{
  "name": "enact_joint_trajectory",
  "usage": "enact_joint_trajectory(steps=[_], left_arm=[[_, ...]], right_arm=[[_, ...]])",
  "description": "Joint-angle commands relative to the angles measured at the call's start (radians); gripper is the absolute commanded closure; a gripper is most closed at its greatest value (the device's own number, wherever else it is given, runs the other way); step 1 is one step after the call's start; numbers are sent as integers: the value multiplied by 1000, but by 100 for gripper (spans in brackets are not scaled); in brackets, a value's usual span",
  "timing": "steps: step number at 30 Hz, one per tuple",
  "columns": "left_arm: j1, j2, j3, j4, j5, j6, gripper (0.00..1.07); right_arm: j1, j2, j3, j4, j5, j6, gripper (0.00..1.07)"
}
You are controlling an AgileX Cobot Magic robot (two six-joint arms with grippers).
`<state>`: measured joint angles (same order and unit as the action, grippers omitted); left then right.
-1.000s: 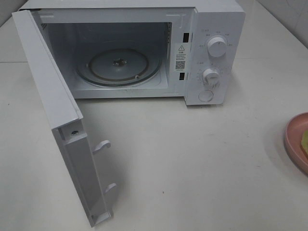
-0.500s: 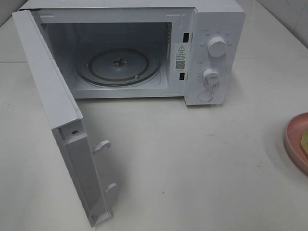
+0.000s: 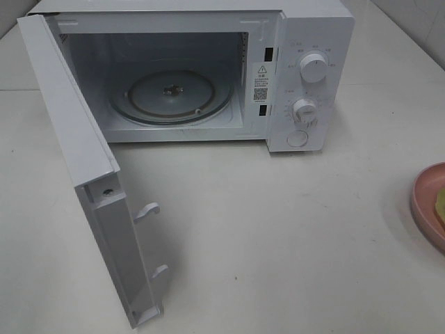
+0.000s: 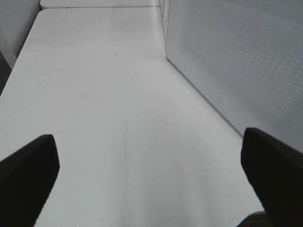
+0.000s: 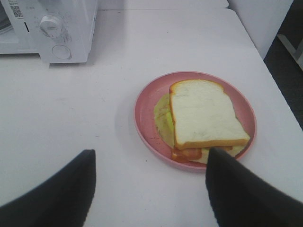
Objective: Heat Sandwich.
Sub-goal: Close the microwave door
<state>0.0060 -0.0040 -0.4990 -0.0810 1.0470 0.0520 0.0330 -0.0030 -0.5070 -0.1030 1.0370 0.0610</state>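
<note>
The sandwich (image 5: pixel 203 116), a white bread slice over greenish and orange-red filling, lies on a round pink plate (image 5: pixel 144 101) on the table. My right gripper (image 5: pixel 151 163) hovers short of the plate, open, with nothing between its dark fingers (image 5: pixel 61 189). In the exterior high view only a sliver of the sandwich (image 3: pixel 441 203) and the plate (image 3: pixel 424 202) show at the right edge. The white microwave (image 3: pixel 313 42) stands at the back with its door (image 3: pixel 66 132) swung wide open and its glass turntable (image 3: pixel 169 96) bare. My left gripper (image 4: pixel 149 158) is open above bare table beside the door's outer face (image 4: pixel 236 61).
Two latch hooks (image 3: pixel 147 211) stick out from the door's inner edge. The microwave's control panel carries two knobs (image 3: pixel 313 68) and a round button (image 3: pixel 297 138). The table's right edge (image 5: pixel 279 80) runs close to the plate. Neither arm shows in the exterior high view.
</note>
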Motion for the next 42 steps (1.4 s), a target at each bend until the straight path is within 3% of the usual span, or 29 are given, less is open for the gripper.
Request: enact_joint_trajectory(steps=[1, 6, 11, 13, 14, 16, 17, 18, 19, 21, 22, 26, 42], left_arm=[[4, -10, -3, -14, -21, -8, 8], [4, 10, -27, -12, -63, -9, 14], [4, 84, -27, -13, -121, -4, 27], [4, 149, -27, -14, -159, -5, 41], [4, 149, -27, -14, -159, -5, 41], [4, 201, -27, -14, -180, -5, 52], [4, 252, -27, -14, -212, -5, 65], [4, 282, -27, -14, -234, -5, 71], [4, 282, -27, -14, -234, -5, 71], [4, 336, -27, -17, -274, -5, 81], [4, 394, -27, -23, -312, -8, 92], [4, 472, -25, -26, -364, -8, 107], [4, 851, 212, -21, -1142, 3, 107]], right_arm=[[-6, -28, 1, -4, -12, -11, 43], [-6, -28, 1, -4, -12, -11, 43], [-6, -28, 1, -4, -12, -11, 43], [-6, -28, 1, -4, -12, -11, 43], [-6, -28, 1, -4, -12, -11, 43], [-6, -28, 1, -4, -12, -11, 43], [-6, -28, 1, -4, -12, -11, 43], [-6, -28, 1, -4, -12, -11, 43], [-6, -28, 1, -4, -12, -11, 43], [-6, -28, 1, -4, -12, -11, 43], [-6, -28, 1, -4, -12, -11, 43], [-6, -28, 1, -4, -12, -11, 43], [-6, -28, 1, -5, -12, -9, 45]])
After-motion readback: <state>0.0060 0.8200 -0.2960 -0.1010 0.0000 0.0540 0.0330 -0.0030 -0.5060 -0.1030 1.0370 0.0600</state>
